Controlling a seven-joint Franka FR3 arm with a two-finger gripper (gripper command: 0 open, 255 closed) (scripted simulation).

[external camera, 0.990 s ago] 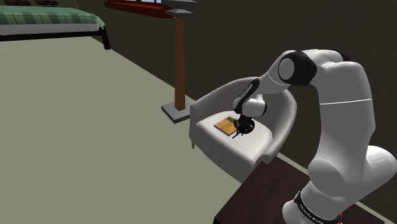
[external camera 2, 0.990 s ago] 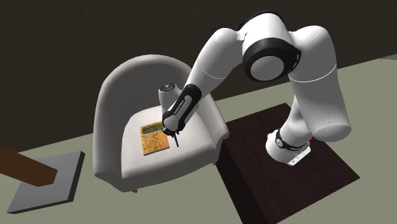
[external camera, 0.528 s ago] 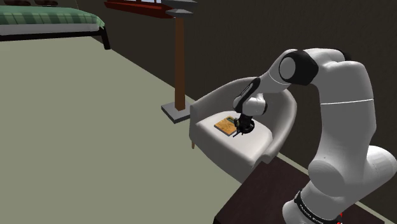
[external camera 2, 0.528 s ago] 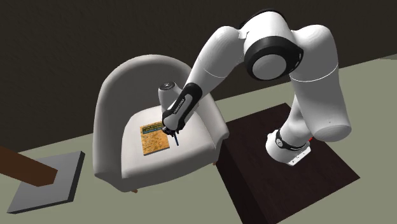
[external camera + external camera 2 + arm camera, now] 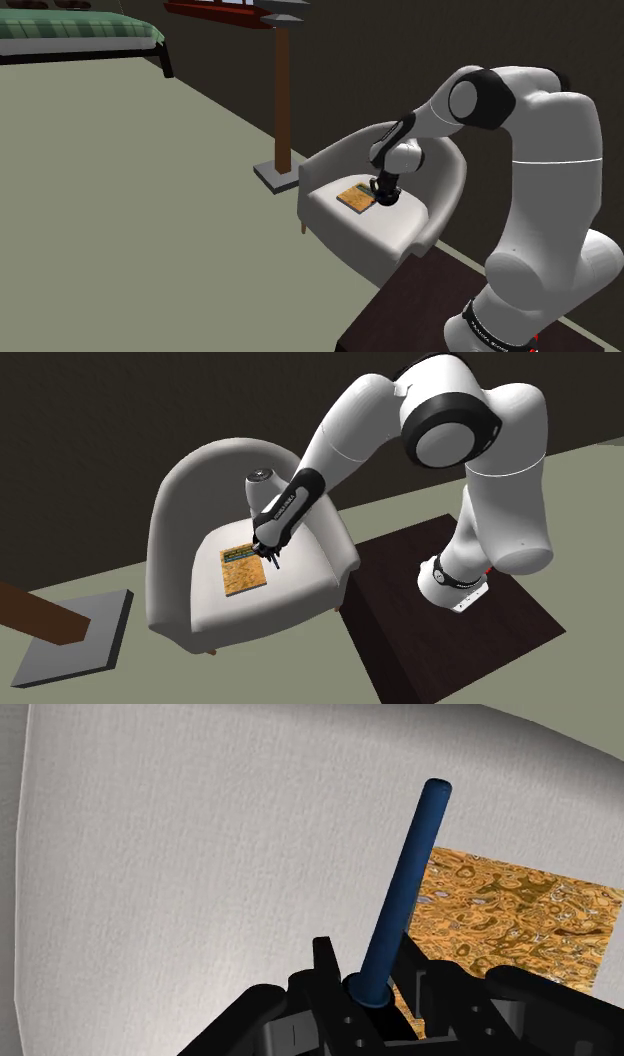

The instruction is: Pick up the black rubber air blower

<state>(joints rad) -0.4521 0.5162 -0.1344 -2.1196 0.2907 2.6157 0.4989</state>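
Observation:
The air blower (image 5: 404, 896) shows as a dark blue nozzle sticking out from a black body clasped between my fingers. My gripper (image 5: 366, 976) is shut on it. In the shoulder view the gripper (image 5: 385, 188) hangs just above the seat of a white armchair (image 5: 382, 243), with the blower (image 5: 386, 197) under it. In the second exterior view the gripper (image 5: 268, 546) holds the blower (image 5: 273, 560) with the nozzle pointing down, beside an orange-covered book (image 5: 243, 570) on the seat. The book (image 5: 512, 919) lies just past the nozzle.
The armchair's curved back and arms (image 5: 180, 502) wrap around the seat. A brown wooden post (image 5: 283, 90) on a grey base (image 5: 271, 175) stands beside the chair. A bed (image 5: 70, 35) is far off. My dark stand (image 5: 400, 310) sits beside the chair.
The arm has risen and the gripper has lifted the blower a little off the seat; the nozzle tip now hangs higher beside the book.

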